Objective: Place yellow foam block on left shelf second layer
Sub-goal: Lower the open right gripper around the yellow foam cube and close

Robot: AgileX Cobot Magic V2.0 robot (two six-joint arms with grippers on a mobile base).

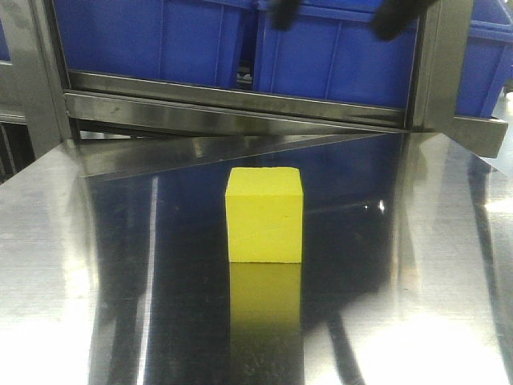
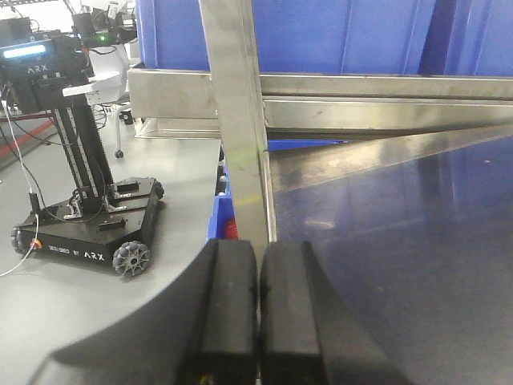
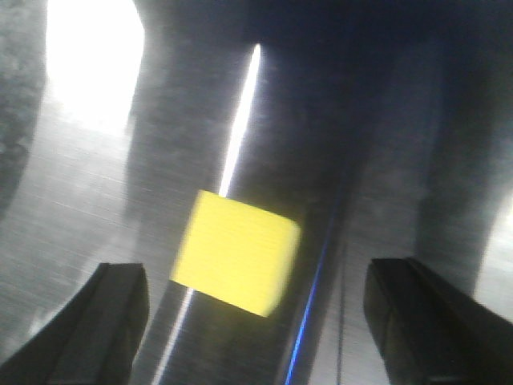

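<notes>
Steel desk (image 1: 64,265) carried the block (image 1: 264,215); right fingers (image 3: 112,321) hung wide above it, while left fingers (image 2: 228,313) were pressed together.

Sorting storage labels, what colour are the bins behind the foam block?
Solid blue; the plastic bins show best in the exterior front-facing view.

We note smooth grey floor (image 2: 172,237) left of the bench (image 1: 48,241), a black wheeled stand (image 2: 88,220) marked ARX on it. Glare whitens the bench's left and right edges.
</notes>
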